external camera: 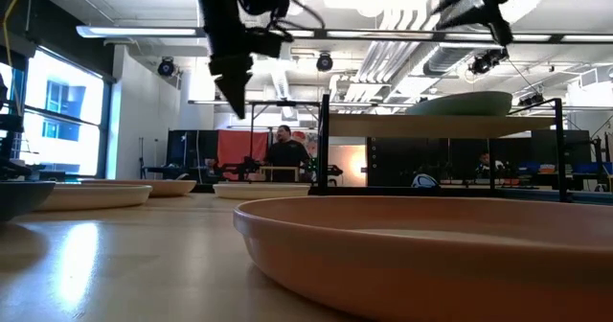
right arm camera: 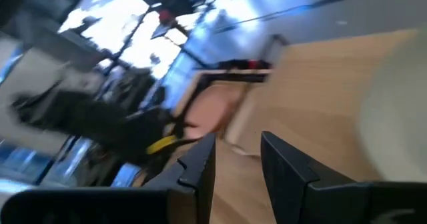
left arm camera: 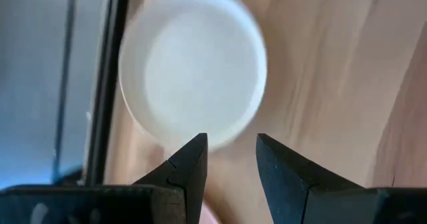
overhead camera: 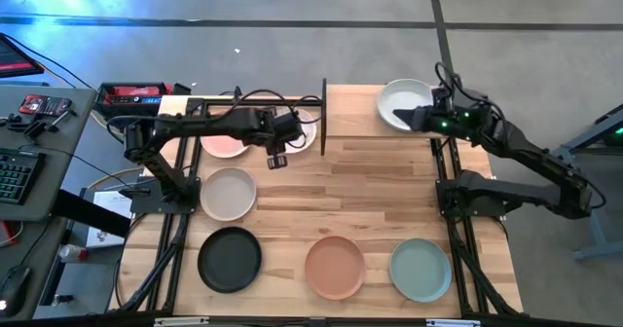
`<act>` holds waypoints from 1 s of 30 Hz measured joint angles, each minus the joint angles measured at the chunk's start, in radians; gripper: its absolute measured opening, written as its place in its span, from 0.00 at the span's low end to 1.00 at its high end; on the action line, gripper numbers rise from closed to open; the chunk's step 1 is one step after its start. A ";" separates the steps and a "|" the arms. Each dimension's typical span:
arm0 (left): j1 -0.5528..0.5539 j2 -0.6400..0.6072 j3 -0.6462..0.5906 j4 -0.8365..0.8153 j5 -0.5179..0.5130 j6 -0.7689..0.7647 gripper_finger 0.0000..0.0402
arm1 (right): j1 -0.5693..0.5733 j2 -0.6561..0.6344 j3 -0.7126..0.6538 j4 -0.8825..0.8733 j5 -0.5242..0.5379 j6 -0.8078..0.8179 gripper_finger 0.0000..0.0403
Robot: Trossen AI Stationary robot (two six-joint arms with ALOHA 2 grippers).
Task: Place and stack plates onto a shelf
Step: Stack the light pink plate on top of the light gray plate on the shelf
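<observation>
Item 1, the shelf (overhead camera: pixel 355 108): you had it along the bench's (overhead camera: pixel 370 200) far edge, its black upright (overhead camera: pixel 324 116) near the middle of that edge.

Item 2, pale grey plate (overhead camera: pixel 405 103): it lay on the shelf toward the bench's far right corner. The right gripper (overhead camera: pixel 421 119) sat at its rim; in the right wrist view the fingers stood apart with nothing between them, so I judged this plate as just set down.

Item 3, white plate (left arm camera: pixel 193 64): it lay beside the upright near the far edge, next to the pink plate (overhead camera: pixel 224 144). The left gripper (overhead camera: pixel 276 159) hung over them, jaws spread and empty, the white plate directly ahead of its fingertips.

Item 4, plates waiting on the bench: cream (overhead camera: pixel 228 193) at the left edge, black (overhead camera: pixel 230 259) at the near left corner, terracotta (overhead camera: pixel 334 267) at the near edge, sage green (overhead camera: pixel 421 270) toward the near right corner.

Step in hand, by my reading: between placements. Your next move called for lowering the left gripper onto the white plate's rim and pinching it for the lift.
</observation>
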 joint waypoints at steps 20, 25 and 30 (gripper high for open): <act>0.191 0.000 -0.235 -0.016 0.093 -0.347 0.29 | 0.077 0.017 0.000 0.036 -0.024 -0.033 0.25; 0.213 0.000 -0.281 0.000 0.092 -0.353 0.29 | 0.077 0.017 0.000 0.036 -0.024 -0.033 0.25; 0.229 0.000 -0.318 0.046 0.090 -0.360 0.29 | 0.077 0.017 0.000 0.036 -0.024 -0.040 0.25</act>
